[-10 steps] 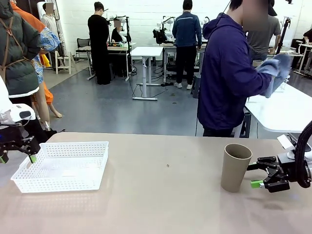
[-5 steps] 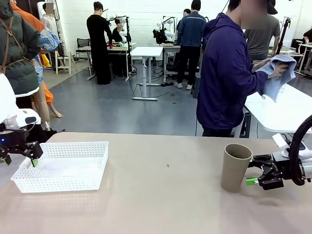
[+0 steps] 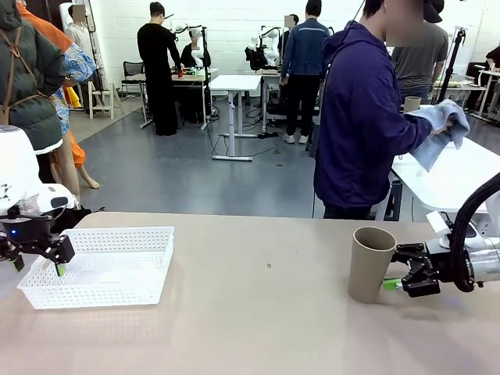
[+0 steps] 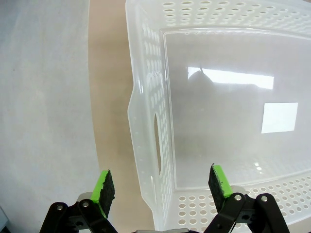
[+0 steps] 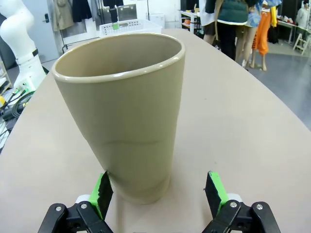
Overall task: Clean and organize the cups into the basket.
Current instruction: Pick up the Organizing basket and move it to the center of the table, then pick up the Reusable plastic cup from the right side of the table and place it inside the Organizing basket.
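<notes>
Holding both jaws wide, we straddle an end wall of the basket (image 3: 117,234) with our left gripper (image 3: 39,266), the tan cup (image 3: 370,269) just ahead of our right gripper (image 3: 395,268).

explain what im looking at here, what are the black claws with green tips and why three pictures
Those are the two-fingered hands of two white robot arms at a tan table. The wide picture looks across the table from between the arms; the other two come from a camera on each wrist, looking along the fingers. The left hand is open over an end wall of the empty white basket. The right hand is open with the upright tan cup just ahead of its fingertips. Nothing is gripped yet.
</notes>
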`<state>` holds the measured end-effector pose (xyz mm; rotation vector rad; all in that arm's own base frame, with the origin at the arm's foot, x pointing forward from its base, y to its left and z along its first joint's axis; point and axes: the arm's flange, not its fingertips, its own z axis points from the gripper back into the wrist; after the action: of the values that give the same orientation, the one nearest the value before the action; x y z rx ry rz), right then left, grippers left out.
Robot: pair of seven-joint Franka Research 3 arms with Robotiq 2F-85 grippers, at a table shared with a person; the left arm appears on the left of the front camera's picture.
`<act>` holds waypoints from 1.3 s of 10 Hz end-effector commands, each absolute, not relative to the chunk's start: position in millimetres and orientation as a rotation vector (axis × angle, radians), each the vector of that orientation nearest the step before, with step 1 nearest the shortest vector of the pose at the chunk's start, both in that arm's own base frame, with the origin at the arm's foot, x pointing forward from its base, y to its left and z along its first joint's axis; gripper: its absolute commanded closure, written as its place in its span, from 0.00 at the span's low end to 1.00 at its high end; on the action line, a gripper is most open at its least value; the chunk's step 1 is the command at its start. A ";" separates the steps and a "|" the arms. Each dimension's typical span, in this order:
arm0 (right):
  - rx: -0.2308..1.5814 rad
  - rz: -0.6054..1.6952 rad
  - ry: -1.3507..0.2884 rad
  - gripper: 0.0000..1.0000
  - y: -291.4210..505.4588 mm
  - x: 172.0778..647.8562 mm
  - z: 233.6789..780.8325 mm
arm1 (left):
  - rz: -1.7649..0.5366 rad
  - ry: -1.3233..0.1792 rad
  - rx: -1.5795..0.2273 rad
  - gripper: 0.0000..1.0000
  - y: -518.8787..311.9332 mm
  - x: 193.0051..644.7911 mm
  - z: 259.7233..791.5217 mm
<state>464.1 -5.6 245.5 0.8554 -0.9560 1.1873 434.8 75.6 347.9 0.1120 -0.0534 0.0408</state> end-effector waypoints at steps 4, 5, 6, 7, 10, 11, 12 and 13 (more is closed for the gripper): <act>0.968 1.272 -0.958 0.00 7.9 458.9 243.2 | 0.067 -0.049 0.150 0.00 71.3 439.5 346.0; 0.984 1.279 -0.960 0.00 10.7 458.2 242.7 | 0.066 -0.040 0.150 0.00 69.8 440.0 344.8; 0.995 1.284 -0.960 0.00 14.6 458.6 241.7 | 0.063 -0.028 0.151 0.00 67.8 440.4 342.8; 1.010 1.296 -0.963 0.00 20.4 459.3 240.9 | 0.063 -0.021 0.151 0.00 67.3 441.2 341.8; 1.046 1.331 -0.981 0.00 37.5 462.2 240.4 | 0.066 0.000 0.143 0.00 69.0 443.1 339.8; 1.074 1.341 -0.975 0.00 39.3 462.8 238.9 | 0.055 0.000 0.130 0.45 69.9 443.3 340.0; 1.094 1.344 -0.978 0.59 38.6 463.1 239.4 | 0.061 0.004 0.120 0.54 70.5 443.9 340.6; 1.104 1.353 -0.974 0.59 37.8 462.7 239.3 | 0.058 0.007 0.119 0.99 70.7 444.0 340.5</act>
<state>459.7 41.2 242.7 1.0838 -0.9650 1.3184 439.0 71.8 339.2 0.1195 -0.0089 0.0510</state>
